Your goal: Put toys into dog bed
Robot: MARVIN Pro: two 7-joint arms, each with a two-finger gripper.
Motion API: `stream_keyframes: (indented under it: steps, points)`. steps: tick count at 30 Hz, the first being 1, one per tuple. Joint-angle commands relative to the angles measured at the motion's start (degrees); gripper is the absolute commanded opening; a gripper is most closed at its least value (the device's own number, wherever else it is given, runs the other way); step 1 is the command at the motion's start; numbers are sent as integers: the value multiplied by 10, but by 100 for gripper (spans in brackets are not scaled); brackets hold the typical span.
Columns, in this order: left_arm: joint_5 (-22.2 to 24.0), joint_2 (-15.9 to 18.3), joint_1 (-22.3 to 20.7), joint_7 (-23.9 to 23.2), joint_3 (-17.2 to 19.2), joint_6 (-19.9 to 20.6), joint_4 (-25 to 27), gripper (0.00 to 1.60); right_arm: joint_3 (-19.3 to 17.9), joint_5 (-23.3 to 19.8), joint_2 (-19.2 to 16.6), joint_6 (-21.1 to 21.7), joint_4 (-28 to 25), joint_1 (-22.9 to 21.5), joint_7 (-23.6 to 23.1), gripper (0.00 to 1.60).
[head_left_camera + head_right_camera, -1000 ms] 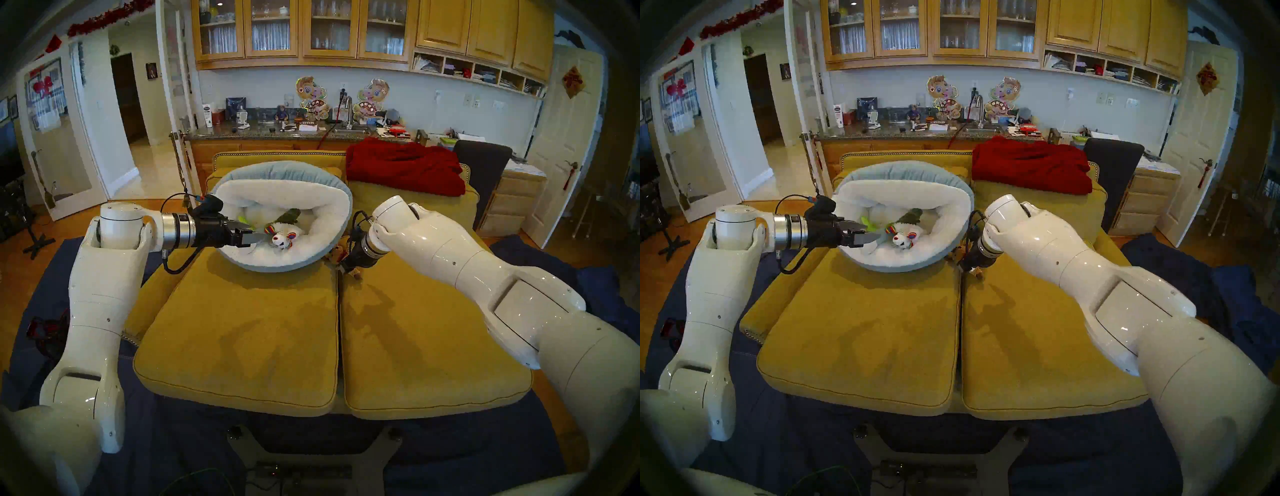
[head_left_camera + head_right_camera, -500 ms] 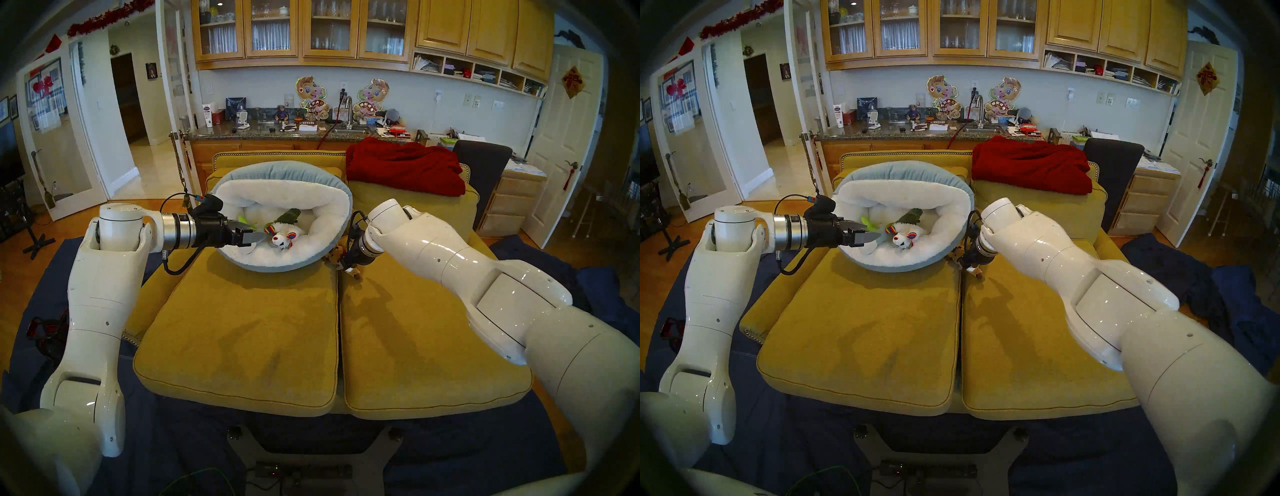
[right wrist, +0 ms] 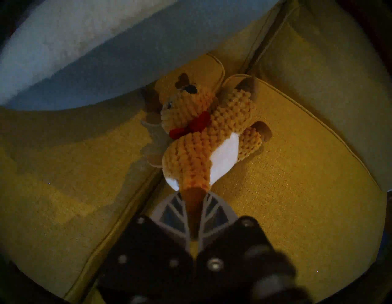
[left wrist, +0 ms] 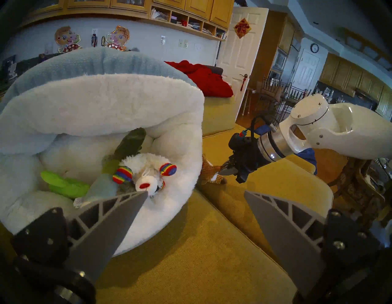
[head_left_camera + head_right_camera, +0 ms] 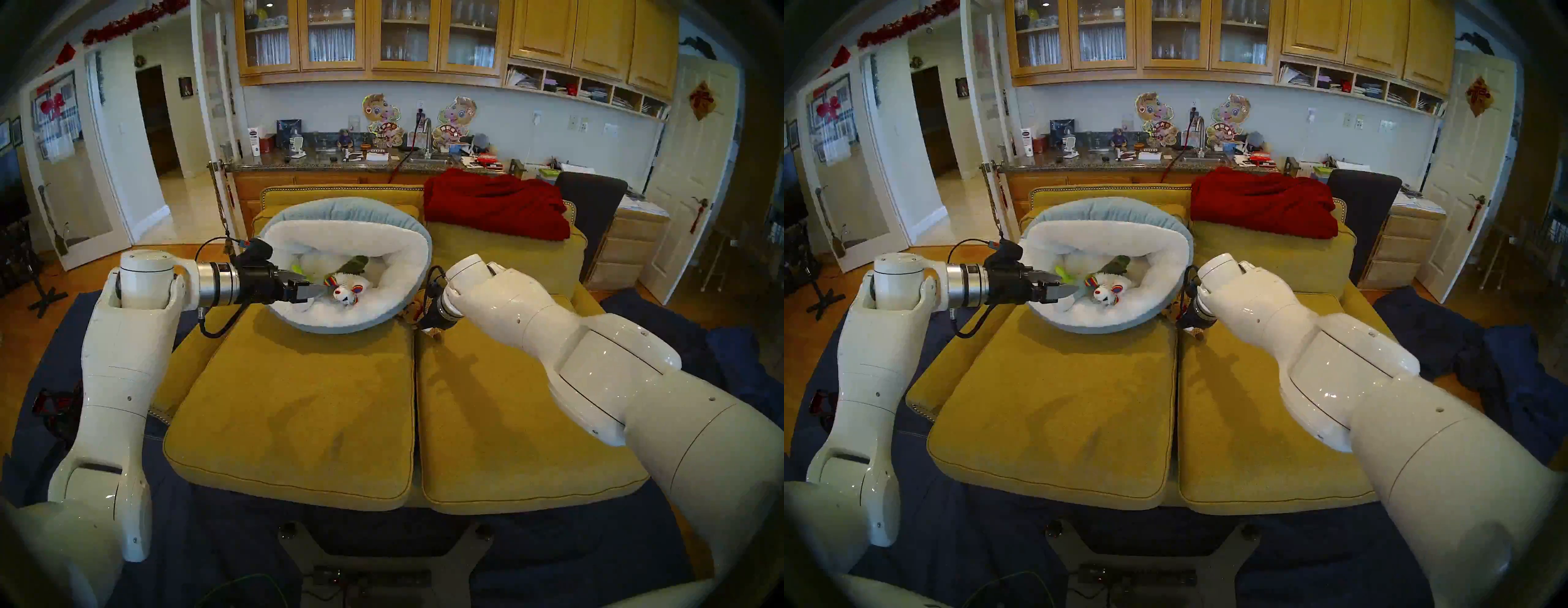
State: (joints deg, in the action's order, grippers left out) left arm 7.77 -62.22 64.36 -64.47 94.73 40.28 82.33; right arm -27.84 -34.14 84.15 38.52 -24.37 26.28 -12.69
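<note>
The dog bed (image 5: 352, 231) sits at the back of the left sofa cushion, white fleece inside, pale blue outside (image 3: 63, 42). In it lie the white animal with rainbow ears (image 5: 345, 293) (image 4: 146, 169), the green cactus (image 5: 297, 268) (image 4: 63, 184) and the long tube (image 5: 354, 265) (image 4: 129, 144). The grey cub is not clearly visible. My left gripper (image 5: 312, 288) (image 4: 195, 192) is open and empty over the bed's near left rim. The brown knitted animal (image 3: 201, 131) (image 5: 409, 312) lies on the cushion seam against the bed's right side. My right gripper (image 3: 192, 193) (image 4: 226, 171) is shut on its lower end.
A red blanket (image 5: 496, 204) lies on the sofa's back right. Two mustard cushions (image 5: 297, 403) (image 5: 522, 403) fill the foreground. A dark chair (image 5: 589, 199) and a cluttered counter (image 5: 360, 163) stand behind the sofa.
My right arm has shifted left and lower, its wrist closer to the bed's right side. The brown knitted animal stays on the seam. The left arm has not moved.
</note>
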Motion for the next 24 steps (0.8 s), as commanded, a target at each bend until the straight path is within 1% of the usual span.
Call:
stream_keyframes:
  steps: [1,5,9,10,16,24]
  points:
    - [11,1,-17,-12,6,-3,14,160,2,9,-23,0,-46,-50,-18,0]
    - [9,1,-16,-8,5,-3,14,160,-3,12,-44,5,-68,-69,-22,0]
    - [8,1,-15,-6,5,-3,13,160,-14,14,-64,8,-96,-74,-31,0]
    - [8,1,-14,-6,4,-3,13,160,-9,15,-66,8,-99,-84,-36,0]
    - [6,1,-12,-4,4,-4,12,160,-11,20,-84,19,-136,-96,-55,0]
    - [5,2,-10,-4,4,-4,11,160,-13,30,-119,45,-183,-110,-78,0]
